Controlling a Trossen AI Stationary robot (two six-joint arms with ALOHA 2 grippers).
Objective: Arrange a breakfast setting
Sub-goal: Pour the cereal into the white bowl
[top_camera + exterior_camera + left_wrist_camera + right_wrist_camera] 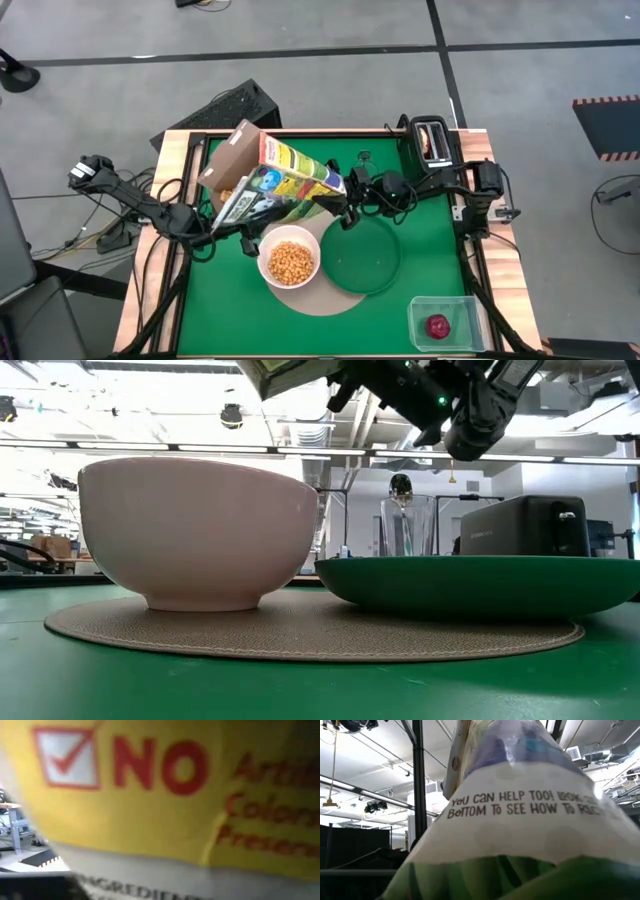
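We saw a cereal box (pixel 275 180) held tilted above the green worktop (pixel 230 315), gripped from both ends. The left end effector (pixel 232 222) was at the box's lower edge, just beside the white bowl (pixel 289 258); the right end effector (pixel 340 208) was closed on the box's other end, over the far rim of the dark-green plate (pixel 365 258). The left fingers stood apart, but just how wide we could not tell, since the box filled its wrist view.

The bowl held yellow cereal pieces and sat on the round tan mat (pixel 315 298). The plate lay touching the bowl, partly on the mat. A clear glass (pixel 407 525) stood behind the plate, beside the black toaster (pixel 433 139). The red apple (pixel 437 325) lay inside the clear plastic tub (pixel 462 335) at the near right corner.
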